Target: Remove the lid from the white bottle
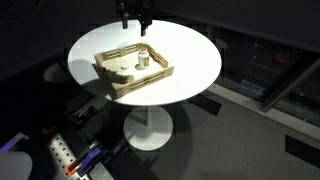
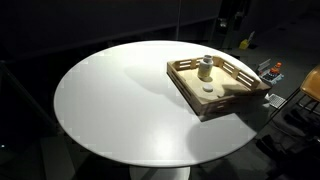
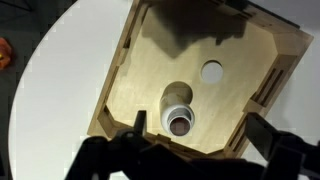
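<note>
The white bottle (image 3: 178, 103) stands upright in the light wooden tray (image 3: 122, 66) on a round white table (image 1: 195, 60). It shows in both exterior views (image 1: 142, 58) (image 2: 206, 68). The lid (image 3: 180, 125) is off the bottle, which shows a dark round mouth with a pale rim. My gripper (image 3: 200, 135) is open and empty above the tray. In the wrist view the bottle lies between the dark fingers, nearer the left one, and well below them. In an exterior view the gripper (image 1: 135, 22) hangs above the tray's far side.
A flat white round spot (image 3: 212, 71) shows on the tray floor beside the bottle; I cannot tell if it is a disc or a hole. The tray walls are notched. An orange object (image 3: 4, 52) lies beyond the table edge. A perforated metal plate (image 1: 60, 155) lies on the floor.
</note>
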Available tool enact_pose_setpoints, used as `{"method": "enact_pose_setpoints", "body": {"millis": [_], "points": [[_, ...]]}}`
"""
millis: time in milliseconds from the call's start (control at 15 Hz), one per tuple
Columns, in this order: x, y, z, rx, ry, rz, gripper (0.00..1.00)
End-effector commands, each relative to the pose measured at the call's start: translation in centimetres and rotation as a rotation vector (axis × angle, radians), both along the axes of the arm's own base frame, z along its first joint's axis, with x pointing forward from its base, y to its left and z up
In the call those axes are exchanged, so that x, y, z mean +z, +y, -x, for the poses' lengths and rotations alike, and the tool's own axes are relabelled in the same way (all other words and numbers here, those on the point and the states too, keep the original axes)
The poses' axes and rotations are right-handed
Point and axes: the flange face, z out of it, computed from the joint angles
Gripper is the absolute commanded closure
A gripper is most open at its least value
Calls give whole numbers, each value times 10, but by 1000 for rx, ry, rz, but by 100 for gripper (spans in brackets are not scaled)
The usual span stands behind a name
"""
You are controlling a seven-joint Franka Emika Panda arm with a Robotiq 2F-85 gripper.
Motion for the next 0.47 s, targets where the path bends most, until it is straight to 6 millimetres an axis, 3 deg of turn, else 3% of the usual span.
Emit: {"method": "enact_pose_setpoints", "body": {"millis": [0,400], "points": [[26,-7,1,-81,-57,19,0],[27,-9,-1,-78,-55,6,0]]}}
